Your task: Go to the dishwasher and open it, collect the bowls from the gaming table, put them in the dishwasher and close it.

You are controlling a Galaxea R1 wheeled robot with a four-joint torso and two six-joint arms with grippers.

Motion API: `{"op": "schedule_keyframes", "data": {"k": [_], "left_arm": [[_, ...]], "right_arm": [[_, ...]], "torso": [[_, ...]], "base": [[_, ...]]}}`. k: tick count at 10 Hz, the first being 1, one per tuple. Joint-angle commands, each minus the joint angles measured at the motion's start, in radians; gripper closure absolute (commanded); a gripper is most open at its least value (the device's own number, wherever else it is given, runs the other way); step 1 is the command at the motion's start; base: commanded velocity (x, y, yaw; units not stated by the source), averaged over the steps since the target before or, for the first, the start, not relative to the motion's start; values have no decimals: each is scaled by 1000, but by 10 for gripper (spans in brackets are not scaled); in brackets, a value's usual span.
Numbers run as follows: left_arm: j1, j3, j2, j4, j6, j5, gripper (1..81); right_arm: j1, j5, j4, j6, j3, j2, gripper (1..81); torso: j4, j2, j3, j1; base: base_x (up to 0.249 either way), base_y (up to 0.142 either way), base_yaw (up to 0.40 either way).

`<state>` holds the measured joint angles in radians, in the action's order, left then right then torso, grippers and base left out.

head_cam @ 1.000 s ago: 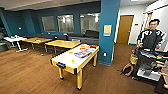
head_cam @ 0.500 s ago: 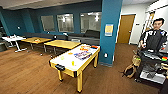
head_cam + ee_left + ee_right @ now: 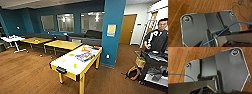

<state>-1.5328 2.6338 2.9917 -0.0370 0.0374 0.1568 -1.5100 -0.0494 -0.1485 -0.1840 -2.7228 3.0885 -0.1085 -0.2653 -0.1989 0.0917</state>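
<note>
Gaming table (image 3: 75,61) ahead on wood floor (image 3: 27,75), perhaps an orange bowl (image 3: 71,54) on it — person (image 3: 157,37) at right, jaw states unclear.

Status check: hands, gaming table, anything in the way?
Hands: state unreadable. Gaming table ahead, white top, game boxes on it. Teal pillar beyond; person with cart at right.

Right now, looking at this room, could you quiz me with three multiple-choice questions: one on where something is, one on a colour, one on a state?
1. Where does the person stand in the head view?
A. Far right, behind a black cart
B. Beside the window
C. On the sofa

2. What colour is the big pillar?
A. Red
B. Teal
C. White

3. The wooden door at the back is:
A. Wide open
B. Missing
C. Closed

Answers: 1 A, the person stands behind the cart at the right edge. 2 B, the pillar matches the teal walls. 3 C, the door fills its frame.
</note>
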Motion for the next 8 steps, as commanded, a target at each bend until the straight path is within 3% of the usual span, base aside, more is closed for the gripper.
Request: {"op": "schedule_keyframes", "data": {"k": [1,8], "left_arm": [[41,-5,-2,-8,7,-46,10],[41,-5,-3,-9,7,-46,10]], "right_arm": [[50,51,-3,0,8,6,10],[53,51,-3,0,8,6,10]], "torso": [[0,0,0,0],[0,0,0,0]], "base": [[156,107,0],[155,79,0]]}}
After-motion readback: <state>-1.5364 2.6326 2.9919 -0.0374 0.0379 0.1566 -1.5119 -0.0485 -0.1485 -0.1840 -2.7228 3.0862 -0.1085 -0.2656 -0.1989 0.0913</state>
